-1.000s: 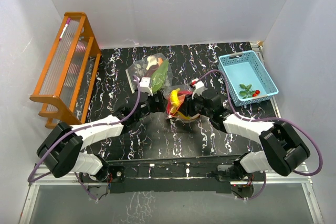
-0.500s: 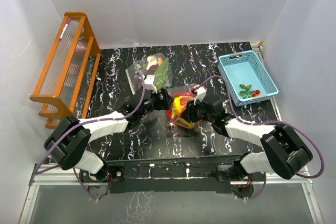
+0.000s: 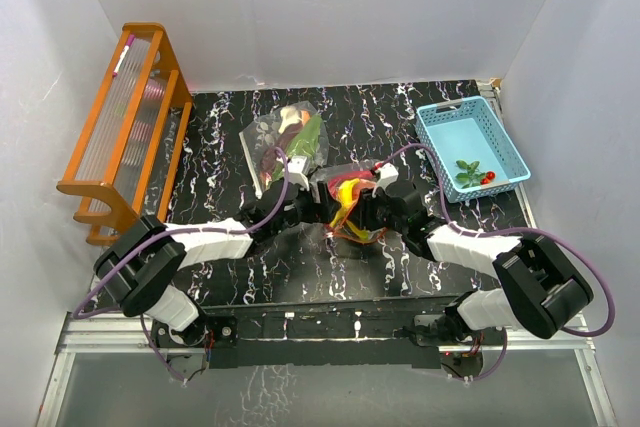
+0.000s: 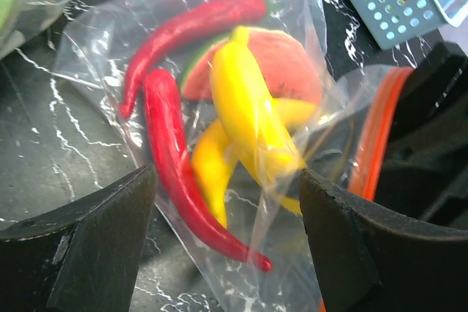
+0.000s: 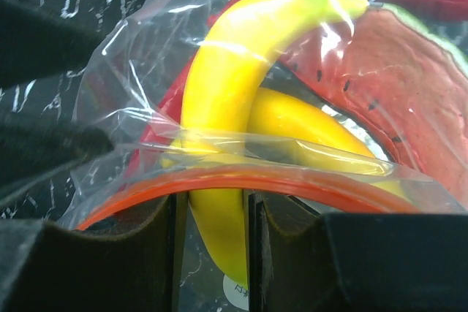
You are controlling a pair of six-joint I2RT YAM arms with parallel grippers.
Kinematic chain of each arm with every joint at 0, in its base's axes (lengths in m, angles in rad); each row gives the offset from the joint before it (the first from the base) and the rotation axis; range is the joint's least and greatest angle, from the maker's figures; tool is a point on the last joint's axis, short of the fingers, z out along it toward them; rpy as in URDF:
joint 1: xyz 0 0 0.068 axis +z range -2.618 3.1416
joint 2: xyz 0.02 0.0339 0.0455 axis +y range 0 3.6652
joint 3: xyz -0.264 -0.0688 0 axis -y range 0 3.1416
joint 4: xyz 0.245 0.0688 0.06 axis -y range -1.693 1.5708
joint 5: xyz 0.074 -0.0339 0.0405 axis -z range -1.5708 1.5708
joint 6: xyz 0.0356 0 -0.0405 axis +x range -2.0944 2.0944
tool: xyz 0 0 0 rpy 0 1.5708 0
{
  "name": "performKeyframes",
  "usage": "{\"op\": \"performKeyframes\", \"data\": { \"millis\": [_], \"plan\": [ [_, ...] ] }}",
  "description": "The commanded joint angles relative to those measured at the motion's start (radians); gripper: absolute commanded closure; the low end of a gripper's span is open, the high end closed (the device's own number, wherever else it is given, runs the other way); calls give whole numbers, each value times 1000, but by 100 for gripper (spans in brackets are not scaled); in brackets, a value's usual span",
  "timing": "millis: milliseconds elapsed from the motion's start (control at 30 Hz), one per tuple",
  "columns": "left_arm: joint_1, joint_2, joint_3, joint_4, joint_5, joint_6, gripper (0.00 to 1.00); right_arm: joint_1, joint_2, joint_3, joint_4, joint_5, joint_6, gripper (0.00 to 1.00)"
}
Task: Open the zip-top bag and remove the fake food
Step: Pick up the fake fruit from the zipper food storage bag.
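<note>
Gripping a yellow banana at the zip-top bag's open mouth on the counter, the right tool holds it while the left tool hovers spread over the fake food inside; the bag is already open and removal seems underway.

The top camera looks down on the whole table from behind; both wrist cameras look closely at the middle zip-top bag.

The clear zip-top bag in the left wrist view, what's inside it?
Inside the bag: two red chillies, a yellow banana lying over a second yellow piece, and a watermelon slice. Anything beneath them is covered.
</note>
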Motion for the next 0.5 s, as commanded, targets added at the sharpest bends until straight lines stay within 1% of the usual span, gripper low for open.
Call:
{"op": "performKeyframes", "data": {
  "millis": [0, 167, 300, 467],
  "plan": [
    [-40, -18, 18, 27, -16, -9, 25, -2, -3, 24, -47, 159, 56, 92],
    [-83, -9, 22, 29, -17, -20, 32, -4, 13, 55, -85, 197, 75, 92],
    [-117, 12, 27, 23, -26, -19, 45, -3, 16, 75, -102, 223, 120, 92],
    [-143, 58, 18, 59, -11, -38, 63, -3, -4, 91, -123, 235, 185, 92]
  ]
}}
